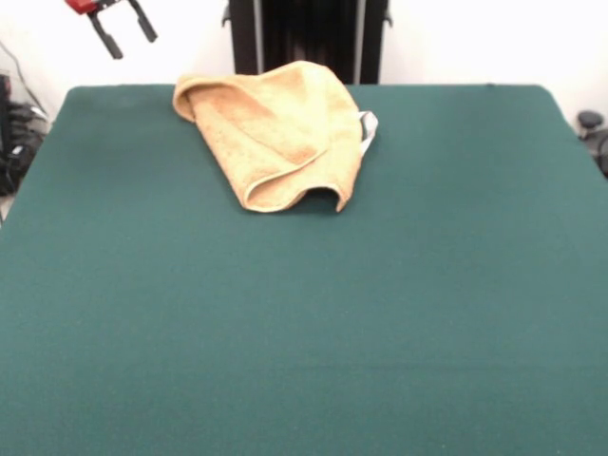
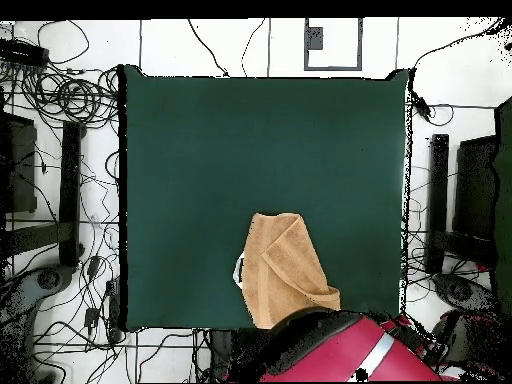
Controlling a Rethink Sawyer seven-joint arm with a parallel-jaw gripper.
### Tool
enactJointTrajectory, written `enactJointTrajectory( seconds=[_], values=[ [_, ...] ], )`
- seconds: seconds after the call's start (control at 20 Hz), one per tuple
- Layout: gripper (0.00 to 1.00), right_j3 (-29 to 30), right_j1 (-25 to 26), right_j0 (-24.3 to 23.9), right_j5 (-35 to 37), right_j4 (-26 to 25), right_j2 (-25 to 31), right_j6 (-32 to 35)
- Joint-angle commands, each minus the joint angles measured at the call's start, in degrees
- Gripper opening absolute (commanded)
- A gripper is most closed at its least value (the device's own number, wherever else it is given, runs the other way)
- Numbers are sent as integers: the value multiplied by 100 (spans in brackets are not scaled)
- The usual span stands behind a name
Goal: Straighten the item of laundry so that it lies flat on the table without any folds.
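Note:
The item of laundry, a golden-tan terry towel, lies crumpled and folded over itself near the far middle edge of the green table. One flap is doubled diagonally across it, and a small white tag sticks out on its right side. My gripper hangs in the air at the upper left, well away from the towel, open with nothing between its black fingers. From overhead, the towel sits by the table's bottom edge with the tag on its left, and the red arm is just below it.
Tangled cables and dark stands surround the table on the floor. More dark equipment stands beyond the right edge in the overhead view.

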Motion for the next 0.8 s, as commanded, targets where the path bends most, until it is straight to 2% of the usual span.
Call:
enactJointTrajectory(
  seconds=[0.05, 0.55, 0.8],
  values=[
    [100, -184, 404, 20, -275, -219, 592, 886],
    [100, -183, 661, 34, -464, -111, 1125, 1049],
    [100, -207, 742, 137, -731, -161, 1244, 1361]
  ],
)
